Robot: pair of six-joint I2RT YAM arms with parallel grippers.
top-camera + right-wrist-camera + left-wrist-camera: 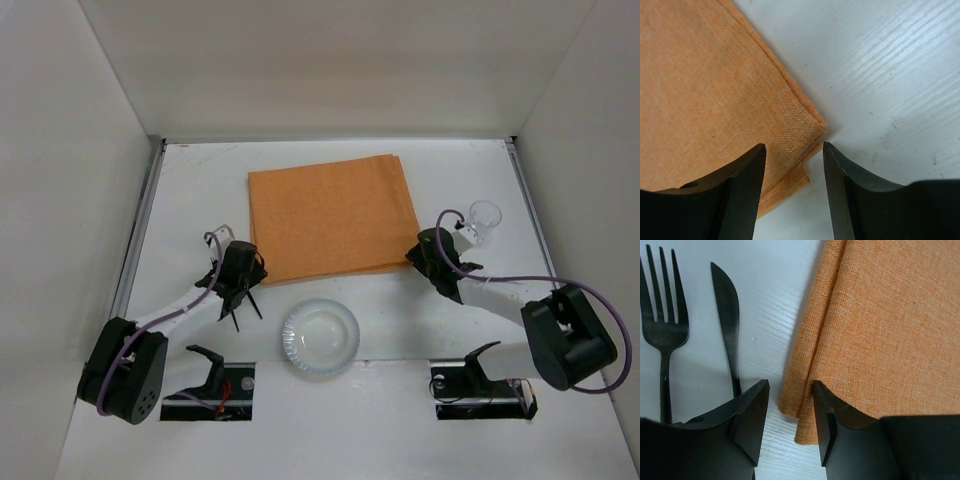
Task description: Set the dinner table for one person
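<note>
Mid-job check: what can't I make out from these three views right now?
- Handles of the fork and knife: left wrist view, hidden behind the left gripper.
- Whether it or the right gripper touches the placemat: wrist views show open jaws astride its corners; height unclear.
- Contents of the cup: top view, too small and transparent.
- The plate: outside both wrist views.

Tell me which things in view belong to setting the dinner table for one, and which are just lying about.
Belong to the job:
dinner table
orange placemat
clear plate
fork
knife
clear cup

Just there, not part of the setting:
purple cable on the right arm
metal rail along the table edge
white side wall
</note>
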